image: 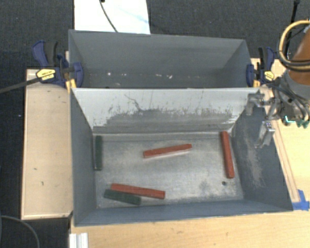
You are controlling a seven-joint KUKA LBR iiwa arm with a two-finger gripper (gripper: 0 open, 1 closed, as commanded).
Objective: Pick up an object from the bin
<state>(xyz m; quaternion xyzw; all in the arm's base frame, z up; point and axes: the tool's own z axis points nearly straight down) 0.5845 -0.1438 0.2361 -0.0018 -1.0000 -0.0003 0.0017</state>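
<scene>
My gripper (265, 132) hangs over the bin's right sloped wall, near the upper right corner, with nothing seen in it. The nearest loose thing is a red stick (227, 154) lying lengthwise along the floor's right edge, below and left of the gripper. A second red stick (167, 151) lies nearly flat across the middle of the floor.
At the front left a third red stick (138, 190) lies beside a dark green stick (122, 197). Another dark green stick (98, 152) runs along the floor's left edge. The arm with its orange cover stands outside the right rim.
</scene>
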